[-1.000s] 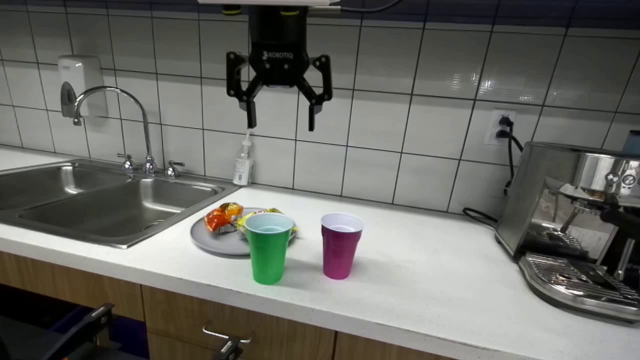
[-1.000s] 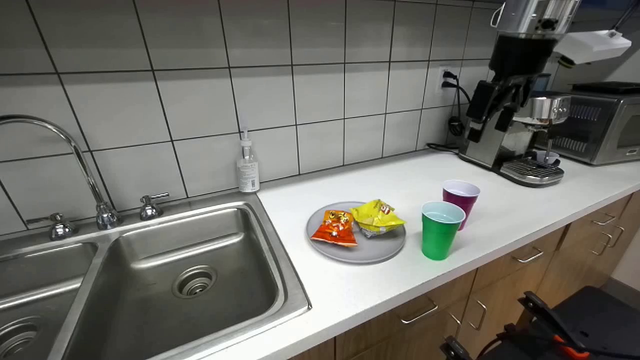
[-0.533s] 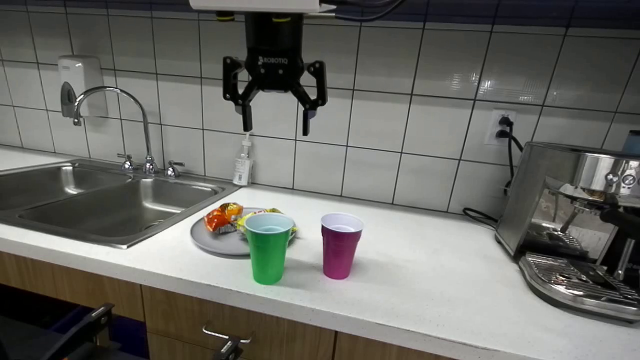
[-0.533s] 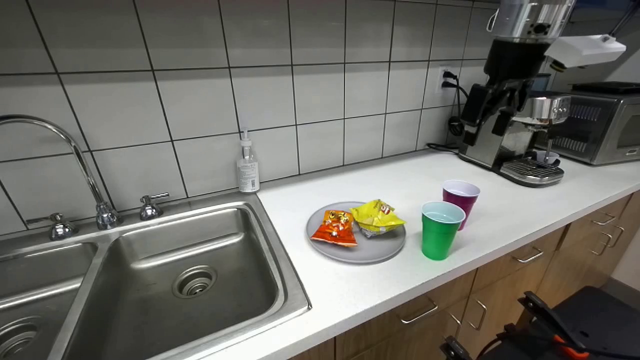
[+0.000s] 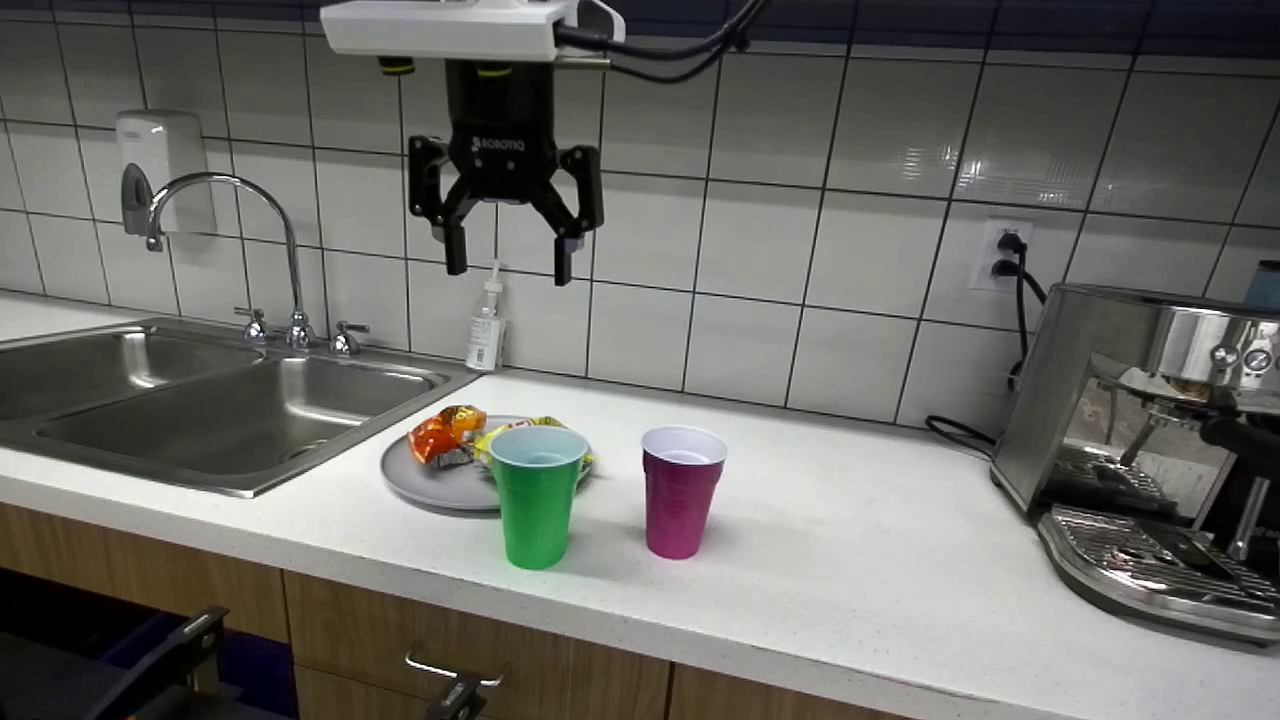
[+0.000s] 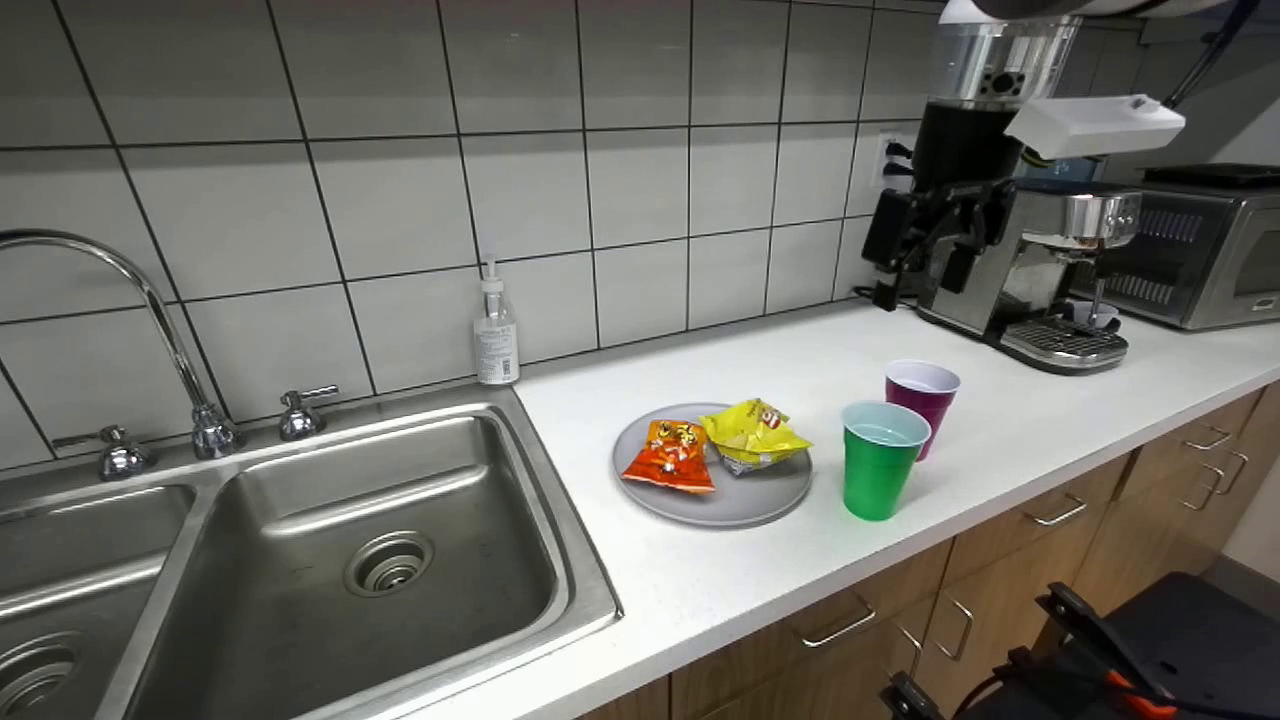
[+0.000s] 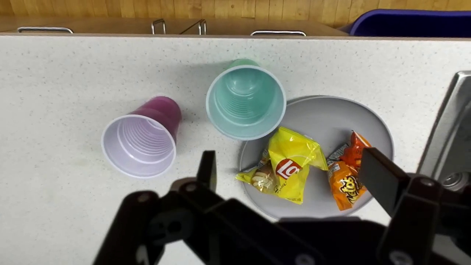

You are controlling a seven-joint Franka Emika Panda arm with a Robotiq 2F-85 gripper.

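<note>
Wrist view: A gray plate (image 7: 327, 116) rests on a white speckled countertop (image 7: 55, 206) beneath my gripper (image 7: 289, 162), its two fingers (image 7: 382, 180) spread wide with only air between them. On the plate lie a yellow snack bag (image 7: 292, 165) with a round red mark and an orange snack bag (image 7: 344, 180), side by side; one of my fingers hides part of the orange one. A green cup (image 7: 245, 99) stands upright just beside the plate, close to the countertop's front edge, and a purple cup (image 7: 141, 143) with a pale interior stands upright near it, the pair apart. In both exterior views, I see the gripper pointing down, high over the countertop and well apart from the plate, the bags and the cups. A clear pump bottle (image 6: 496, 345) stands before the tiled wall (image 6: 640, 190) by the back corner of a steel double sink (image 6: 578, 570). A chrome faucet (image 5: 291, 255) curves over that sink, and in an exterior view I spot a white dispenser (image 5: 165, 165) mounted on the wall. Farther along the countertop sits an espresso machine (image 5: 1140, 470), near a wall outlet (image 5: 985, 265) holding two black plugs (image 5: 1010, 242). A boxy silver appliance (image 6: 1190, 250) stands beyond the machine in an exterior view, and wood-fronted drawers (image 6: 990, 545) with metal handles (image 6: 1060, 512) line the space below the countertop. In front of them, at the lower corner, I see a black object (image 6: 1180, 640) I cannot identify.
</note>
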